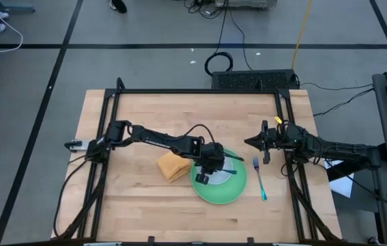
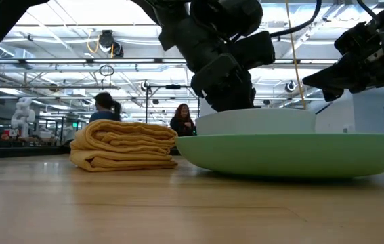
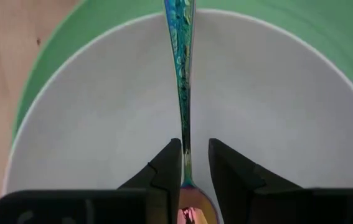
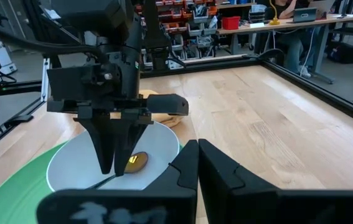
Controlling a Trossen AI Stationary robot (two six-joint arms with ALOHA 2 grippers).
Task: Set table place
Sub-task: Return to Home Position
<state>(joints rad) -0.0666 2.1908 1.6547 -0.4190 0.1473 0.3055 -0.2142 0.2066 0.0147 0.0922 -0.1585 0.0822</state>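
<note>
A white bowl [image 1: 222, 179] sits on the green plate [image 1: 224, 195] at the table's middle right. The teal-handled spoon [image 3: 181, 62] lies in the bowl, its reddish bowl end [image 4: 136, 160] down inside and its handle running over the rim. My left gripper [image 3: 195, 158] points down into the bowl, narrowly open, one finger on each side of the spoon's neck. The folded orange napkin [image 1: 173, 166] lies left of the plate. The blue-handled fork [image 1: 259, 179] lies right of it. My right gripper [image 1: 249, 142] is shut and empty, above the table beyond the fork. My left gripper comes from above, pointing down, its fingers [image 3: 167, 171] across the spoon's neck [image 3: 186, 143] just above the spoon's bowl end. A gap shows between the neck and one finger. I cannot tell whether the other finger touches it. The spoon rests in the white bowl.
The table's raised black frame runs along its far, left and right sides [image 1: 200, 91]. Bare wood lies in front of the plate and at the far middle [image 1: 179, 116]. In the low view the napkin [image 2: 124, 144] sits left of the plate [image 2: 293, 152]; people show in the room behind.
</note>
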